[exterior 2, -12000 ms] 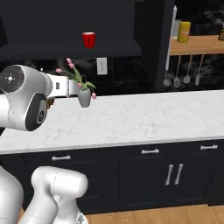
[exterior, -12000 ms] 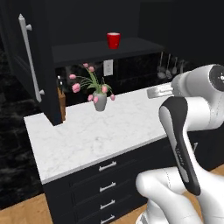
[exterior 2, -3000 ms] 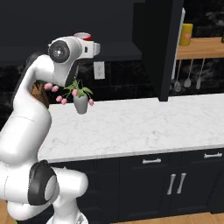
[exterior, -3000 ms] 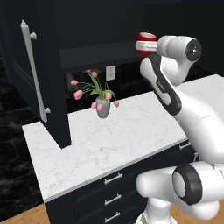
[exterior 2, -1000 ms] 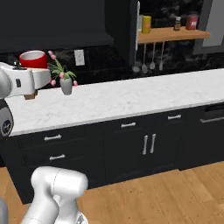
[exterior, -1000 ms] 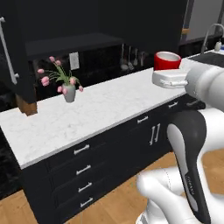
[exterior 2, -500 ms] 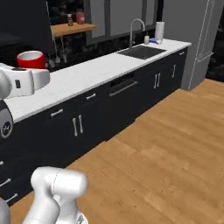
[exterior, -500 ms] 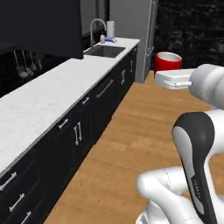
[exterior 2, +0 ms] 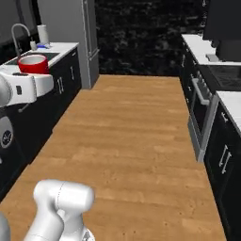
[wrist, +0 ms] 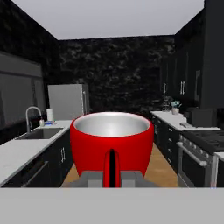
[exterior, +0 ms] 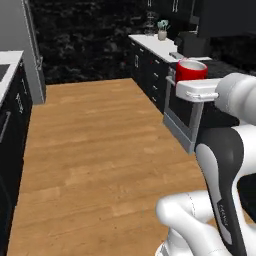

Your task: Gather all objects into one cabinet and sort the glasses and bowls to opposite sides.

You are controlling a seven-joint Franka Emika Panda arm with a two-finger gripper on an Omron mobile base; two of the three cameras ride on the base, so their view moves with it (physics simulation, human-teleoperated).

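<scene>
Left base view: the red cup [exterior: 191,70] sits up high at the end of the white arm, held by the jaws [exterior: 192,86], which are shut tight on it. The cup stands straight up. The stove [exterior: 186,116] with its long bar handle is just behind and below the cup. Further back past the cup, a white desk [exterior: 150,42] runs along the wall, with a small plant [exterior: 162,30] in a pot on it. The wood floor [exterior: 95,150] spreads out to the left of the cup. A tall grey fridge [exterior: 30,50] stands far left of the cup, across the floor.

Right base view: the cup [exterior 2: 33,64] is at the left side, on top of the white hand. Its inside looks pale. Right behind the cup is a desk [exterior 2: 56,48] with a sink, and a curved tap [exterior 2: 18,35] rises behind the cup. The fridge [exterior 2: 70,28] is behind the cup and to its right. The stove [exterior 2: 203,113] is far right of the cup, across the floor [exterior 2: 136,141].

Hand view: the cup [wrist: 112,142] is very close and in the middle, clamped by the jaws [wrist: 112,177] at its handle. You can see its silvery inside. The sink desk [wrist: 26,151] is left of the cup, the stove [wrist: 197,153] is right of it, and the fridge [wrist: 68,103] stands behind it to the left.
</scene>
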